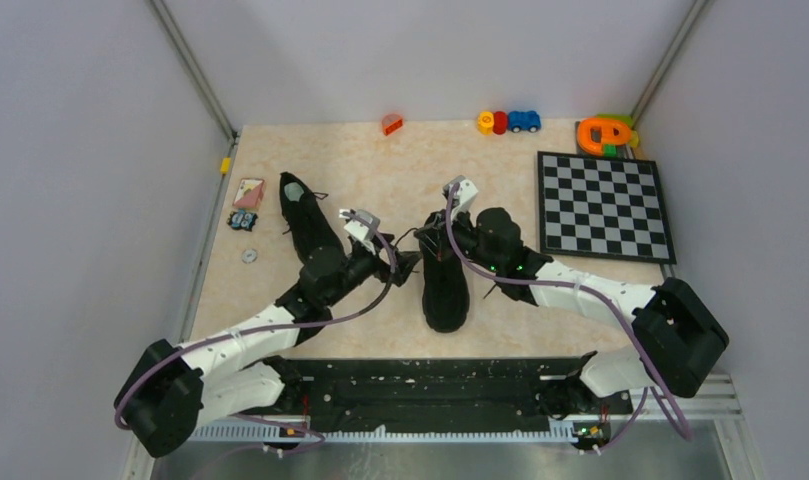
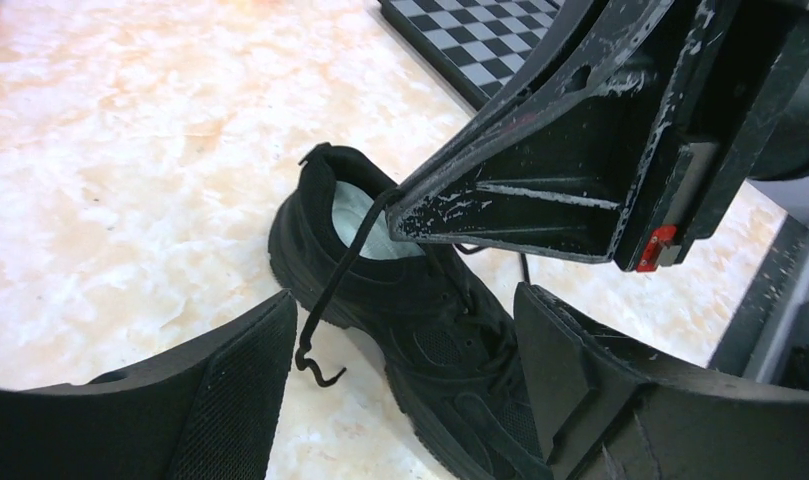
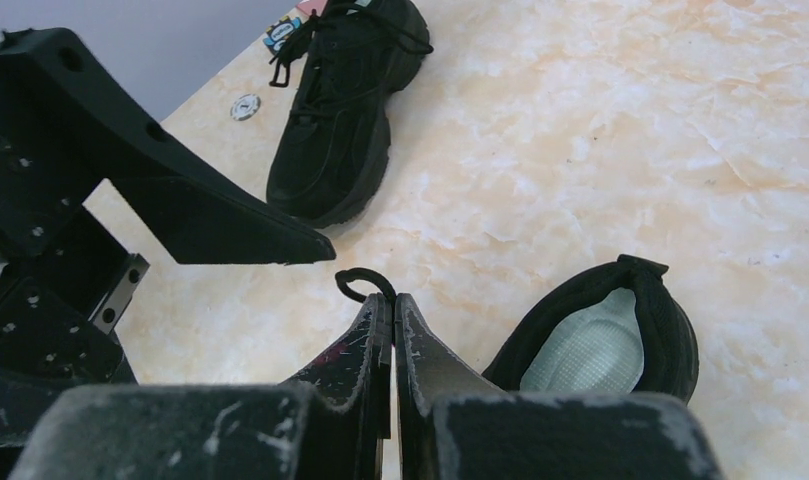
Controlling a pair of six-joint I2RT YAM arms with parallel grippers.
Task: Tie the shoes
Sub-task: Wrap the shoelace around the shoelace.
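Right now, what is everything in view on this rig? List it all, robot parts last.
sneakers: 2, black, one at table centre, one further left
lace: 1, black, running from the centre sneaker up to the right gripper
chessboard: 1, black and white, right side
toy block: 1, orange, far edge
small toys: 3, yellow, red and blue, in a row at the far edge
ring toy: 1, orange and green, far right corner
card: 1, pinkish, left edge
disc: 1, grey, left side
table: 1, beige marbled
left gripper: 1, black, open, over the centre sneaker
right gripper: 1, black, shut on the lace
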